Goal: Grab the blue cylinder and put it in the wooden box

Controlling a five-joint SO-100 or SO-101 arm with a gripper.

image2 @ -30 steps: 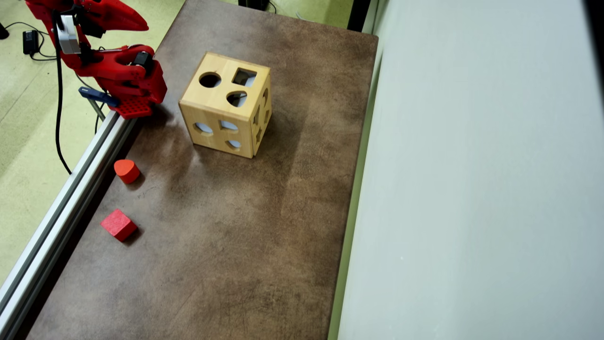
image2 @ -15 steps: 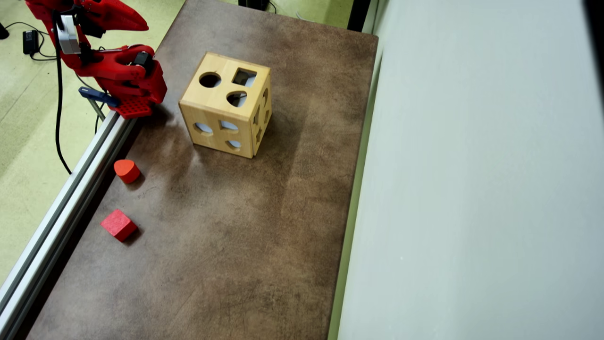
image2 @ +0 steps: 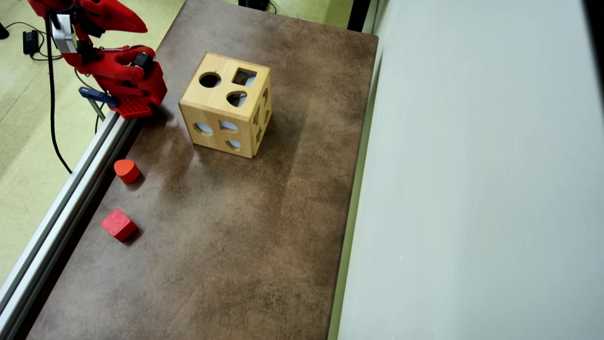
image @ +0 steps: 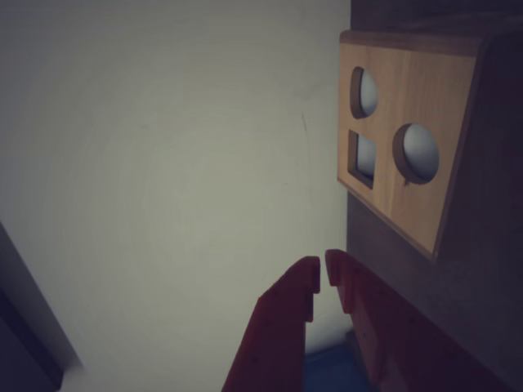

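1. Wrist view, nearest: the gripper [image: 323,278] entered from the 6 o'clock edge, its two red fingers [image: 282,327] drawn almost together with only a thin slit between the tips; it was clenched on nothing visible.
2. Wrist view, beyond the tips: the wooden box [image: 409,155] lay toward 2 o'clock, apart from the fingers, presenting a face with a rounded hole, a square hole and a round hole. A pale wall [image: 163,163] filled the frame from 9 to 12 o'clock.
3. Overhead view, near edge: the brown table [image2: 226,245] carried a red cube [image2: 118,225] at about 8 o'clock, close to the metal rail [image2: 56,217] along the table's left side.
4. Overhead view, next: a red rounded block [image2: 126,170] stood toward 9 o'clock, past the cube and also beside the rail.
5. Overhead view, farther: the wooden box [image2: 225,104] stood upright toward 11 o'clock, its top face showing three cut-outs.
6. Overhead view, farthest: the red arm [image2: 118,71] was folded at 10 o'clock, left of the box and not touching it.
7. The blue cylinder appeared in neither view; its place could not be told.
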